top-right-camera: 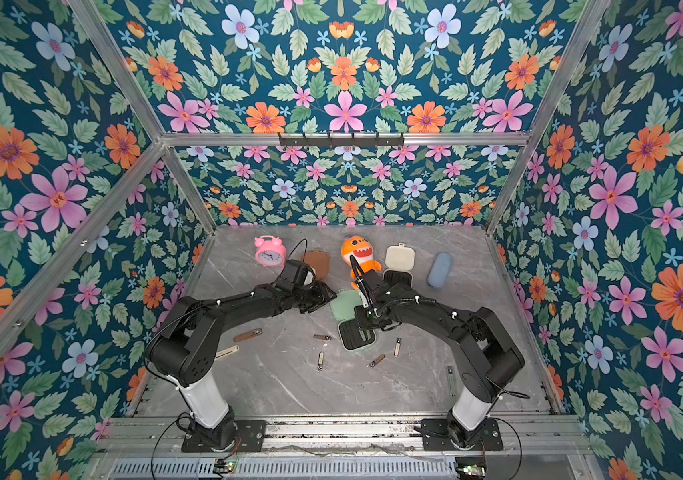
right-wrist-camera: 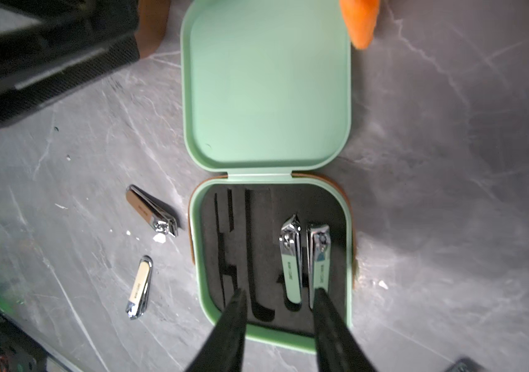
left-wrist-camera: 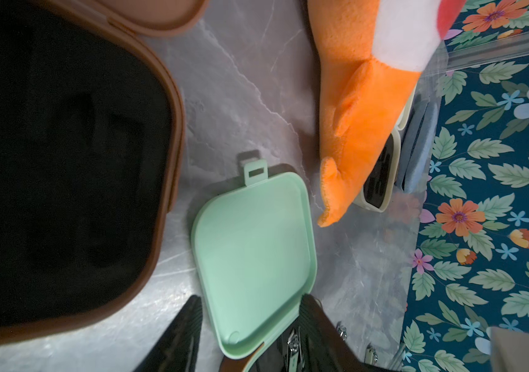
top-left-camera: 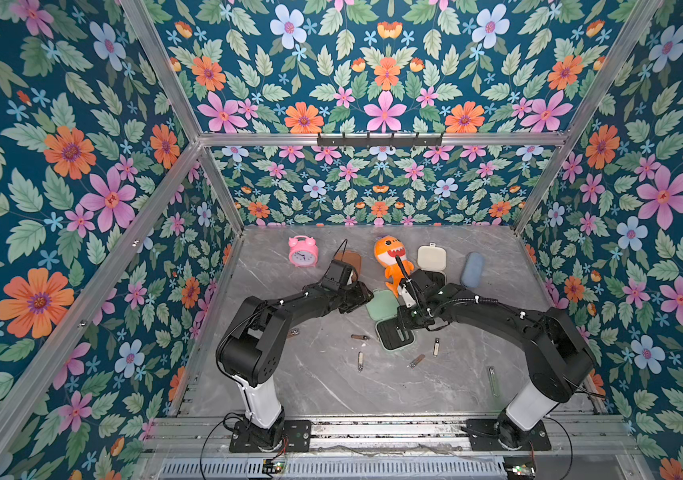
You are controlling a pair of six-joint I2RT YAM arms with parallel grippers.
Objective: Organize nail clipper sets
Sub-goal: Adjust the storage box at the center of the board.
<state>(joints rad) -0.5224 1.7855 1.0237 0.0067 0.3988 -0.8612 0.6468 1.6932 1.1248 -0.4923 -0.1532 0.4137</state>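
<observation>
While its lid lies flat back on the grey marbled counter (right-wrist-camera: 450, 193), the mint green case (right-wrist-camera: 266, 80) shows a black insert (right-wrist-camera: 256, 241) with two green-handled clippers (right-wrist-camera: 290, 267) seated side by side in slots. The right fingers (right-wrist-camera: 234, 322) hang over the base's edge opposite the hinge, spread apart and clamping nothing. One tip overlaps the end of the outer clipper (right-wrist-camera: 318, 254). The left fingers (left-wrist-camera: 189, 328) stand apart astride the lid's hinge-side corner; whether they touch it I cannot tell.
</observation>
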